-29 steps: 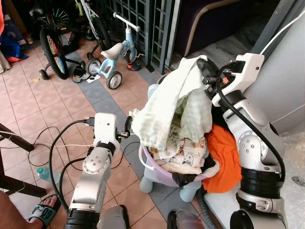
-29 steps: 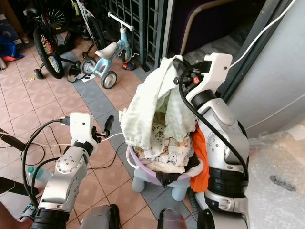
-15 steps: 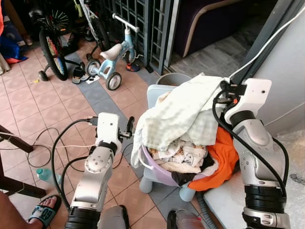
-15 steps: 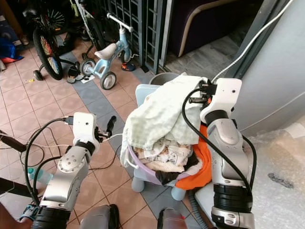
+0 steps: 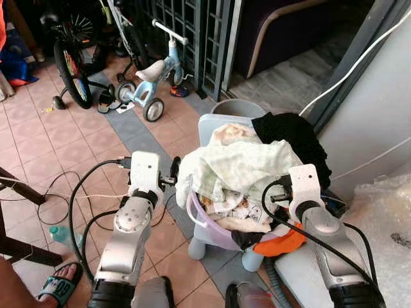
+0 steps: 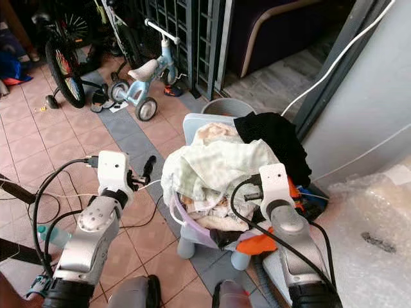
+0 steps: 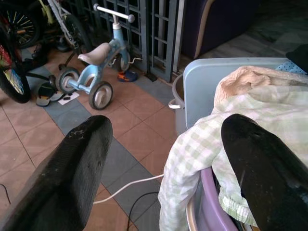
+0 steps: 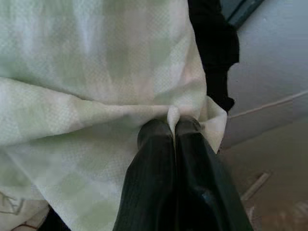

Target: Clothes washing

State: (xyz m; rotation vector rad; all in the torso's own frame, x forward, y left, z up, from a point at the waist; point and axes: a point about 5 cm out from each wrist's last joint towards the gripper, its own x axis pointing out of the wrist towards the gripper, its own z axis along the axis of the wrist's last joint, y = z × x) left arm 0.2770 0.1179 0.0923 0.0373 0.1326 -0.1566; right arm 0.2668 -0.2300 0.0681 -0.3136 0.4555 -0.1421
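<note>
Pinched tight, the right gripper has its two black fingers closed on a fold of the pale green checked cloth — low at the right side of the pile. That cloth lies draped across the top of the heaped lavender laundry basket, its long axis running left to right, one end spilling over the basket's left rim. A black garment lies behind it, an orange one beneath. Just left of the basket, the left gripper hangs with fingers spread wide — empty.
</note>
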